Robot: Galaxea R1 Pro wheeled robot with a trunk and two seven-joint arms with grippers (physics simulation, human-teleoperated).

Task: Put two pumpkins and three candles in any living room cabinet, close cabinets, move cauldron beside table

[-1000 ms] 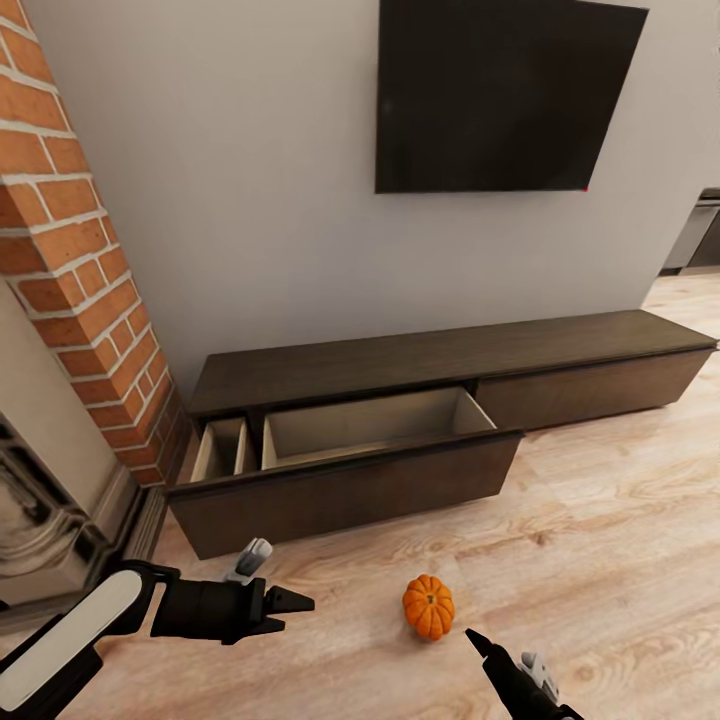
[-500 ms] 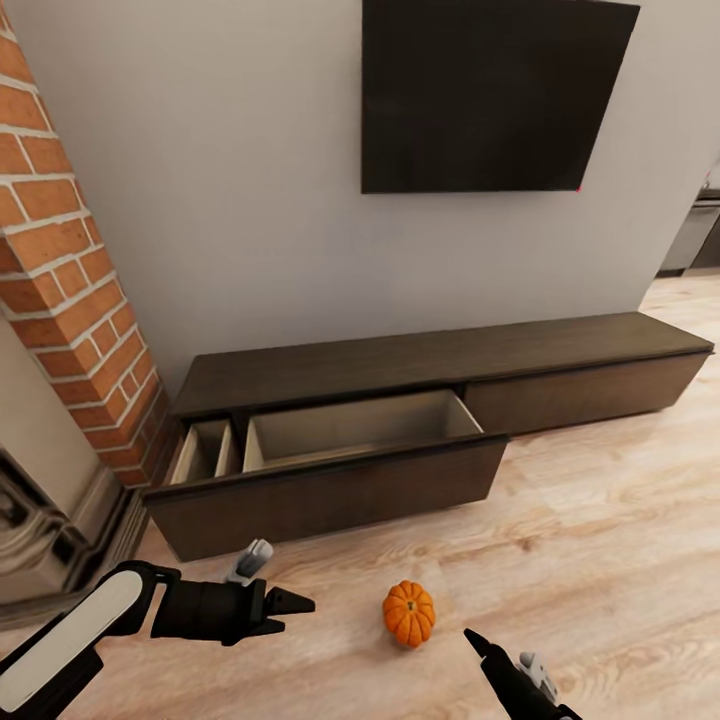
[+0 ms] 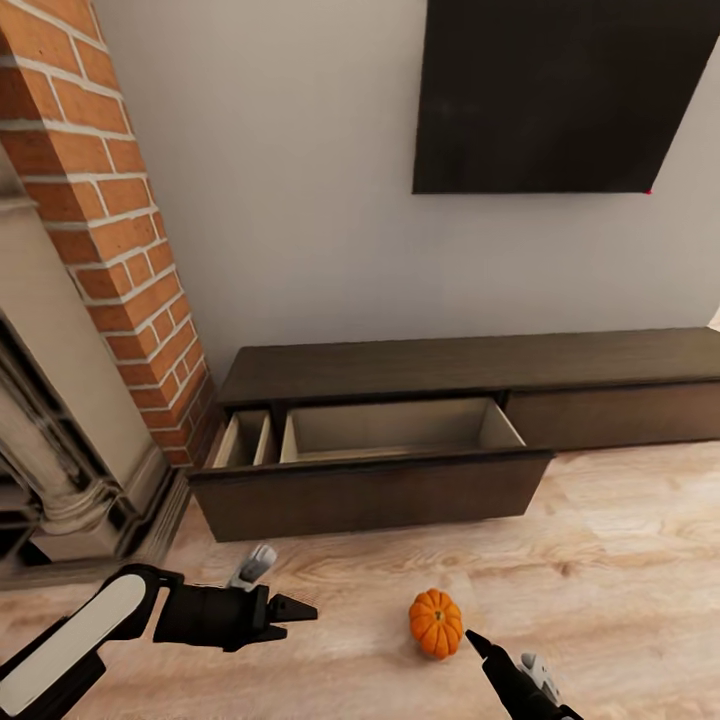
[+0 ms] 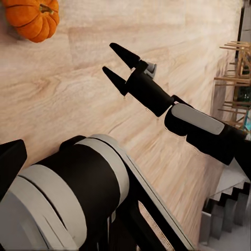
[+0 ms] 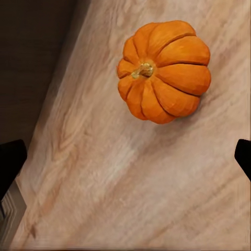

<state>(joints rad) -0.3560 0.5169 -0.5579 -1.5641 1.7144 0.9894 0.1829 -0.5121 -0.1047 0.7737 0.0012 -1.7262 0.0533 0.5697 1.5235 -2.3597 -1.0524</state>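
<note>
Orange pumpkin [image 3: 436, 623] sits on the floor [image 3: 620, 560] before the open cabinet [image 3: 370, 480]. Camera just swung sideways; nothing moved. Right claw [image 4: 115, 66] spread empty beside it, left claw [image 3: 300, 609] looks empty, spread unclear.

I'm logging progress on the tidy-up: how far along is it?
Done: one cabinet drawer stands open, nothing visible inside. In hand: the open right pincer hovers beside a pumpkin on the floor, not gripping it. Left: stowing it and closing the drawer; the left pincer holds nothing.
</note>
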